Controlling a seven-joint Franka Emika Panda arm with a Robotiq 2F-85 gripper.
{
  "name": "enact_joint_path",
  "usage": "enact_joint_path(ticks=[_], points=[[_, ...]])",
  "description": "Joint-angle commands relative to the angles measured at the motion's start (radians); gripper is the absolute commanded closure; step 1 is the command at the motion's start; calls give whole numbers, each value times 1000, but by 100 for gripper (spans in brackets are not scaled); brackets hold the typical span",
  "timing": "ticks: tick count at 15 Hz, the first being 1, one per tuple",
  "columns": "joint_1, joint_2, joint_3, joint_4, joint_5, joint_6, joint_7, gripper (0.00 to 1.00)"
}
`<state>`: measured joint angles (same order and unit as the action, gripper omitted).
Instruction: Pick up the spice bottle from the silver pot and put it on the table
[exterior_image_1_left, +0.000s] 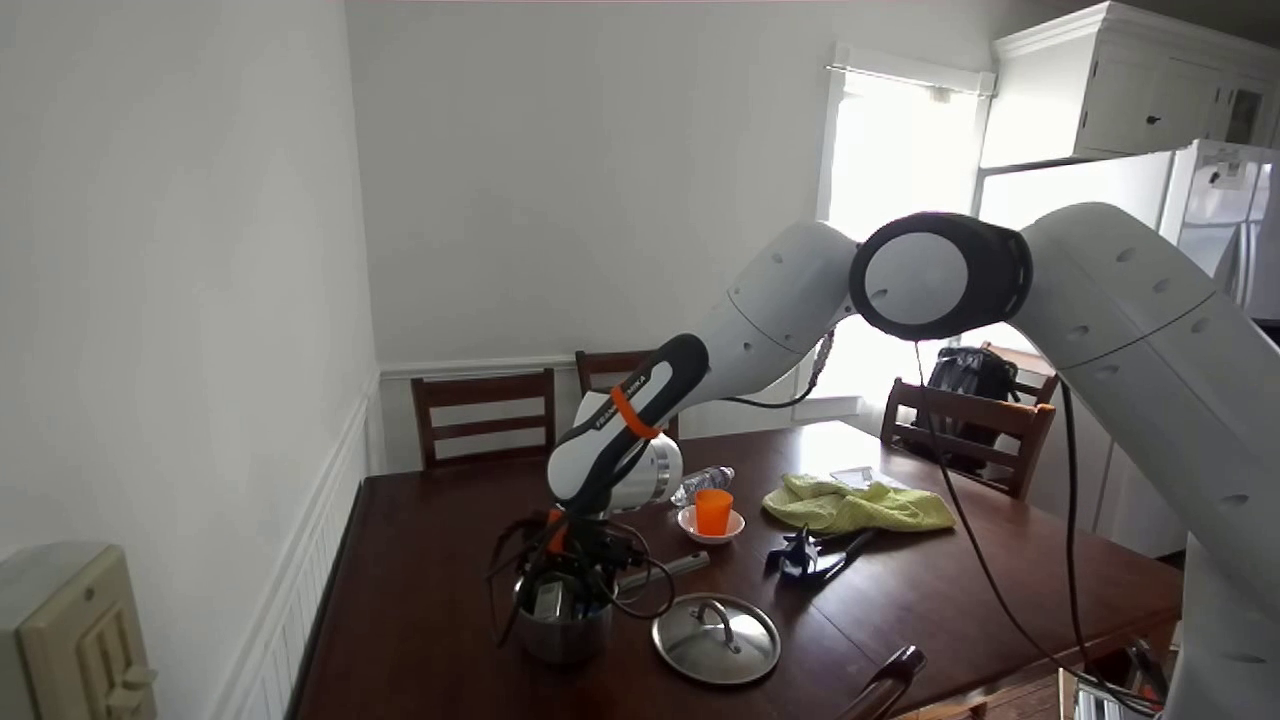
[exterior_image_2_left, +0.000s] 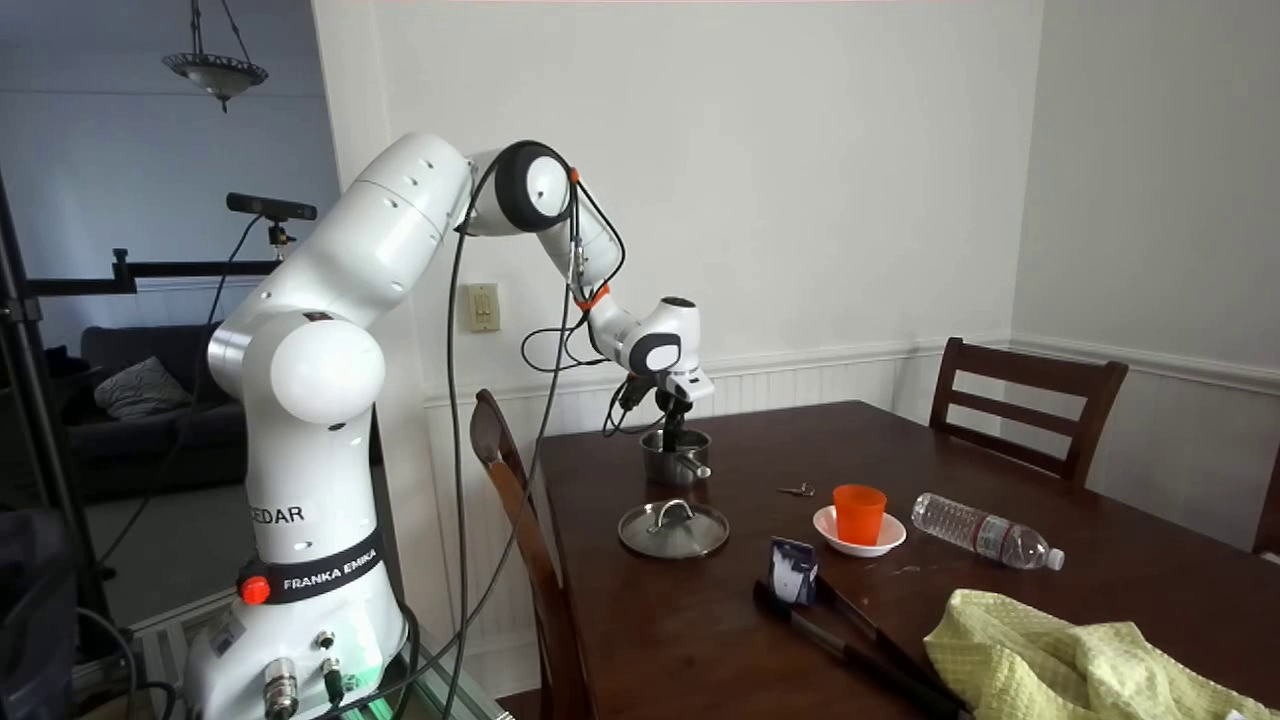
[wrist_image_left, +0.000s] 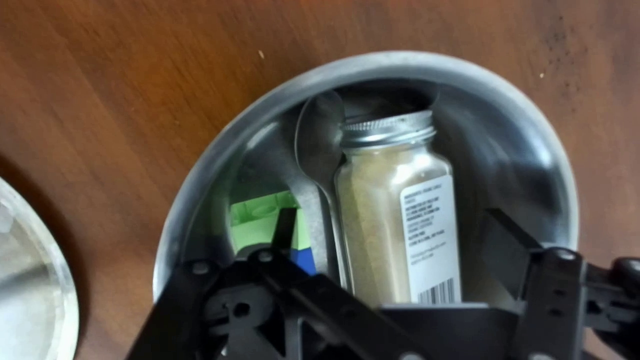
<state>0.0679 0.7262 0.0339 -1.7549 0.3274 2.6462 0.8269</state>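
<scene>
The gripper (wrist_image_left: 389, 220) is pointing down into the silver pot (exterior_image_2_left: 660, 468), its fingers (wrist_image_left: 510, 255) standing apart, one on either side of the spice bottle (wrist_image_left: 377, 205). In the wrist view, gaps are showing between the bottle and both fingers, and the gripper is hiding the bottle's lower end; the metal cap (wrist_image_left: 390, 131) is extending beyond the fingertips toward the pot's wall. Whether the bottle is lying flat or leaning, I cannot tell. A spoon (wrist_image_left: 320, 137) is resting just beside it, with a green thing (wrist_image_left: 260, 222) sitting on the spoon's other side. The pot is standing on the table (exterior_image_2_left: 680, 640), toward its back left corner in an exterior view; the steel lid (exterior_image_2_left: 690, 540) is lying near the pot, along the left edge. An orange cup (exterior_image_2_left: 860, 515) is standing on a white dish (exterior_image_2_left: 832, 535), farther from that edge.
</scene>
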Motion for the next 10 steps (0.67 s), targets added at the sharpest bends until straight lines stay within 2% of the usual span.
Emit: enact_joint_path(ticks=[1,2,3,4,5,6,7,9,10], points=[[-1,52,6,47,35,37,-15,13],[4,58,0,54,30,28,-4,15],[13,63,-12,63,17,-9,9,13],[14,65,-10,66,17,-6,7,33],[23,69,-19,71,8,-11,16,31],[27,75,-23,74,6,-4,17,35],[30,82,-25,78,6,-3,19,56],[37,92,-33,88,2,-10,24,60],[40,93,-37,91,-1,-11,26,67]])
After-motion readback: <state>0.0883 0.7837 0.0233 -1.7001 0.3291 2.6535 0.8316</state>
